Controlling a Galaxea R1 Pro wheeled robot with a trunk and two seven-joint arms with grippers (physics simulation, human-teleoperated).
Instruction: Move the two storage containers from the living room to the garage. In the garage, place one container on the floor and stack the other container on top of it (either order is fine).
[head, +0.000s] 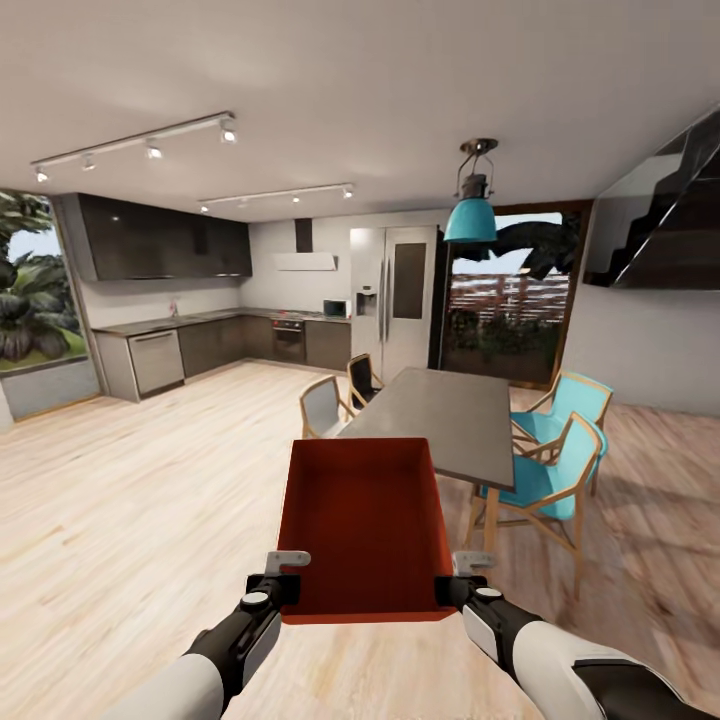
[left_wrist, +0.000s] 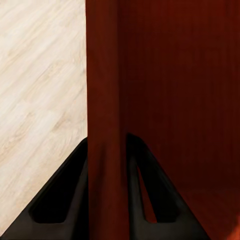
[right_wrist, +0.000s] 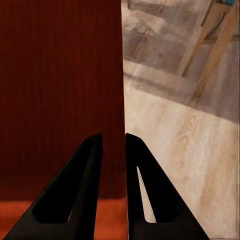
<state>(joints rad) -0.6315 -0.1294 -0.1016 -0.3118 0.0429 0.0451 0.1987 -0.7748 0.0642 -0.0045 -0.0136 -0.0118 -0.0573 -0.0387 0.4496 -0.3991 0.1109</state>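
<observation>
At each near corner of the bin (head: 362, 530): left claw (left_wrist: 107, 192) and right claw (right_wrist: 114, 185), both pinching a side wall. Bin held low before you, above plank floor (head: 120, 500). Hazard: dining table (head: 440, 420) and chairs (head: 545, 470) close ahead; clip them and your thin-wall grips may slip.

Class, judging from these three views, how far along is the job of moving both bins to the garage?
Done: one orange-red bin is lifted, the left gripper and right gripper clamping its side walls. In hand: carrying it over wood plank floor, beside a dining table. Left: reaching the garage, setting it down, fetching and stacking the second.
</observation>
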